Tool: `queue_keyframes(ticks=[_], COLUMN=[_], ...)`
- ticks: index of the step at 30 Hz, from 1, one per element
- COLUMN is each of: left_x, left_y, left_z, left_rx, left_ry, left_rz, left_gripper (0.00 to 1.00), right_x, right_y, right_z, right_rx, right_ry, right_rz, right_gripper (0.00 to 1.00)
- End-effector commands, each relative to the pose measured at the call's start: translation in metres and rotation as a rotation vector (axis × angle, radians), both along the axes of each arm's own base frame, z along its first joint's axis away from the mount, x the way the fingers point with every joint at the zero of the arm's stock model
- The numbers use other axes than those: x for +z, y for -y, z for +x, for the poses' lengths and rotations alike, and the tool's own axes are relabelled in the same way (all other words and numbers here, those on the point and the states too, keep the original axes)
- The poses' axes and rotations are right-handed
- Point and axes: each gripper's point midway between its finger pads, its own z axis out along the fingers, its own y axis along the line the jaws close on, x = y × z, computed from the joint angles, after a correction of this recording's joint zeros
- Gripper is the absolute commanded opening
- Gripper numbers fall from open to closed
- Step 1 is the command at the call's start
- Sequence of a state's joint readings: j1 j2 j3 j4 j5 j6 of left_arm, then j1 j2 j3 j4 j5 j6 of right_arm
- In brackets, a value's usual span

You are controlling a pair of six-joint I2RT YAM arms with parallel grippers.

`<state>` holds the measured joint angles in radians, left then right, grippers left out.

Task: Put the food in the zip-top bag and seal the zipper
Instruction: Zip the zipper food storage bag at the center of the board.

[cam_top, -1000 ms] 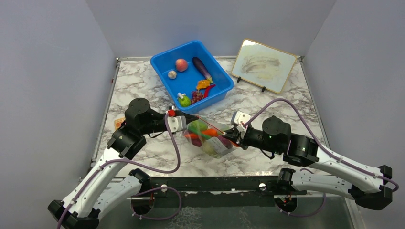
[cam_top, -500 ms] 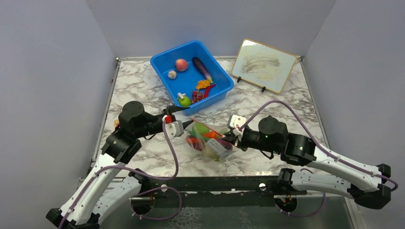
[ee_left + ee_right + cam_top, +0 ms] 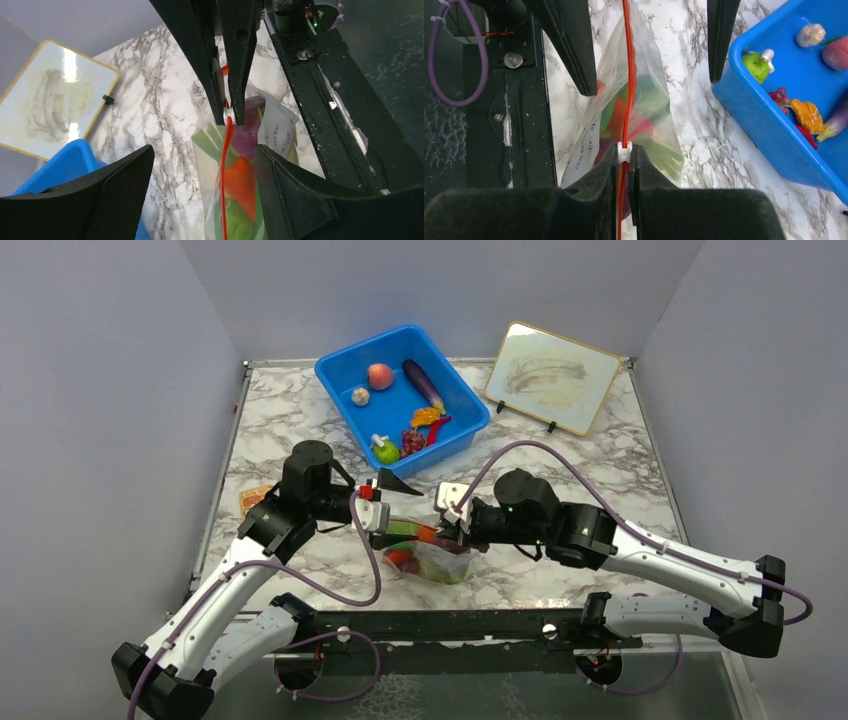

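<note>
You are looking down on a marble surface [image 3: 600,470] with both arms stretched toward a clear zip-top bag [image 3: 432,558]. The bag sits close to the near edge, about midway between the left and right edges. It stands with its mouth upward. The food [image 3: 644,107] inside it shows through as green, orange, red and purple toy pieces. A white printed label [image 3: 278,131] lies against one side.

Your right pincer [image 3: 624,153] is clenched on the small white slider [image 3: 624,150] of the zipper [image 3: 628,70], the red-orange strip that runs in a straight line away from its fingertips. The left wrist view shows the same grip from the other end. There, the two black fingers [image 3: 240,60] press together at the slider, and the strip runs down toward the camera.

Your left pincer [image 3: 205,152] is released, its fingers spread wide with the bag and the strip between them. You cannot tell whether either finger touches the plastic.

Toward the far edge, slightly left of the middle, a blue bin [image 3: 335,372] holds more food:
- a toy peach [image 3: 379,375]
- a purple toy eggplant [image 3: 423,384]
- a white garlic bulb [image 3: 360,396]
- a green piece [image 3: 386,451]
- purple grapes [image 3: 412,442]
- an orange piece [image 3: 426,417]

A yellow-framed whiteboard [image 3: 551,375] stands near the far right corner.
</note>
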<state>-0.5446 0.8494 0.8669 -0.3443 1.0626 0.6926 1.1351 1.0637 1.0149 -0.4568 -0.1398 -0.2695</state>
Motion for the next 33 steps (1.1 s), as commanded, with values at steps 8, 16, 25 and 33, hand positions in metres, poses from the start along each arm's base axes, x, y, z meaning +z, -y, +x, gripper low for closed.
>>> queue_keyframes(ticks=[8,16,25,33], left_x=[-0.025,-0.025,-0.005,0.005], left_y=[0.001,-0.013,-0.036,-0.045], left_z=[0.000,0.015,0.045,0.052], left_rx=[-0.015,0.108,0.314,0.383], left_ry=[-0.065,-0.021,0.110,0.150], left_rz=[0.071,0.154,0.221,0.223], left_gripper=[0.30,0.00,0.00,0.00], right_x=[0.040,0.039,0.025,0.048], right_y=[-0.024,-0.002,0.043,0.072], right_z=[-0.005,-0.003,-0.002,0.000], right_rx=[0.087,0.030,-0.060,-0.128], right_ry=[0.052,0.068,0.069,0.119], right_rz=[0.137,0.115,-0.021,-0.006], right_gripper=[0.01,0.01,0.01,0.01])
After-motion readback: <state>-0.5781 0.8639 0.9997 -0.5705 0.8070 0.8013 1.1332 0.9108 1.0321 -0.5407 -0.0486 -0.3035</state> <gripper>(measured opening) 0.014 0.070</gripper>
